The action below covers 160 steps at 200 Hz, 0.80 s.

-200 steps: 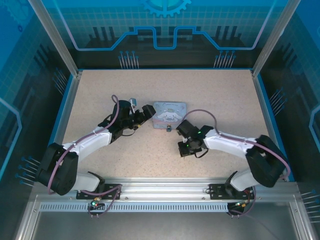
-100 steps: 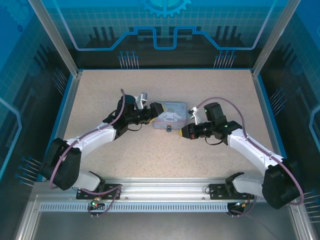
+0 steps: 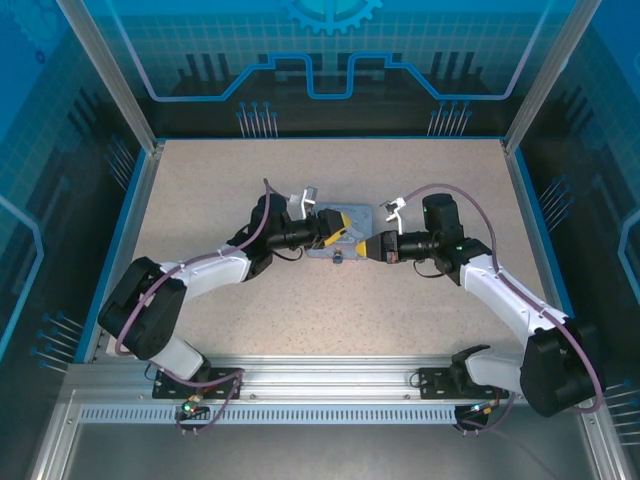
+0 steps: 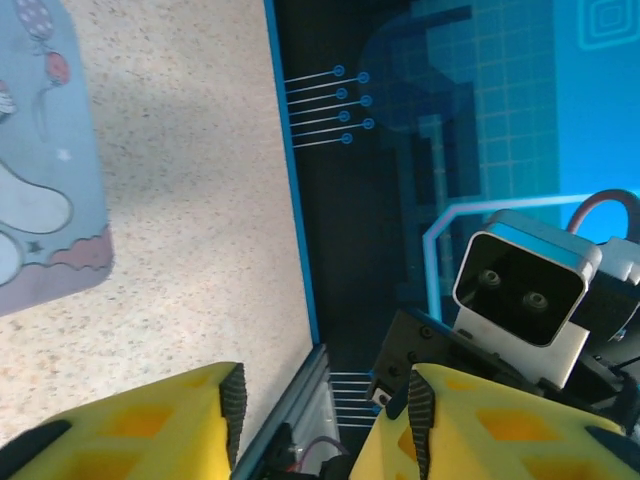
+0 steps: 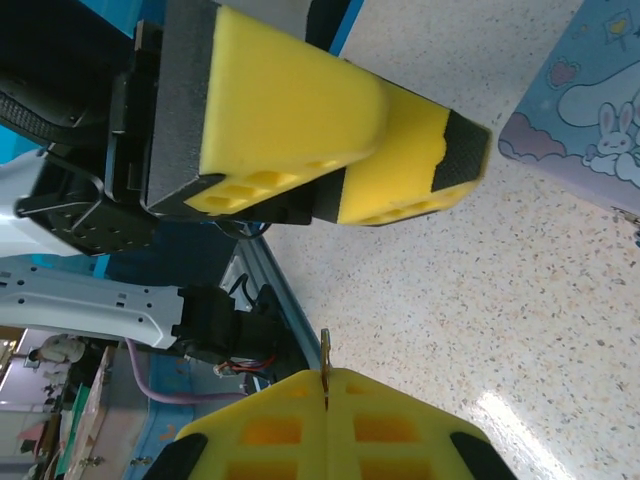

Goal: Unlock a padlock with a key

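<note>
Alignment step, likely: right gripper (image 5: 326, 392) clenched on key (image 5: 325, 352), left gripper (image 4: 322, 400) closing, empty, over tin (image 4: 40, 150); next, steer key tip into padlock (image 3: 338, 258) at tin's near edge.

Left gripper (image 3: 345, 230) advanced over the tin (image 3: 362, 215), jaws narrowed but still apart — right gripper (image 3: 372, 246), carrying the key (image 5: 325, 362), swung up to face it.

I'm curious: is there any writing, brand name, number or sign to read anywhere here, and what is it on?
No words or numbers can be read anywhere.
On the tin box: a cartoon rabbit, a heart and clouds, no legible lettering.
On the back wall: a gear emblem and circuit-style lines, no text.
On the key: too small to show any stamp.
</note>
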Tool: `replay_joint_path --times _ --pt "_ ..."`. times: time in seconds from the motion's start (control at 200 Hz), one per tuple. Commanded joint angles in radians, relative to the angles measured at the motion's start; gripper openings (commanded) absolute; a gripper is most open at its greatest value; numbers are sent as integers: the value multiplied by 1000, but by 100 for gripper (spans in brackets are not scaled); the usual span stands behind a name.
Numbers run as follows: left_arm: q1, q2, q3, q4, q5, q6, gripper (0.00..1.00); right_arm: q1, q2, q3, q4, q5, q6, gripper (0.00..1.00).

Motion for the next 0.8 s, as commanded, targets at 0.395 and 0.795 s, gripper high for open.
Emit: replay_joint_path --times 0.395,0.795 --pt "-54 107 -32 471 70 -203 32 -30 21 -6 79 -24 56 0" --pt "-77 121 -46 492 73 -209 25 -53 23 -21 97 -13 70 0"
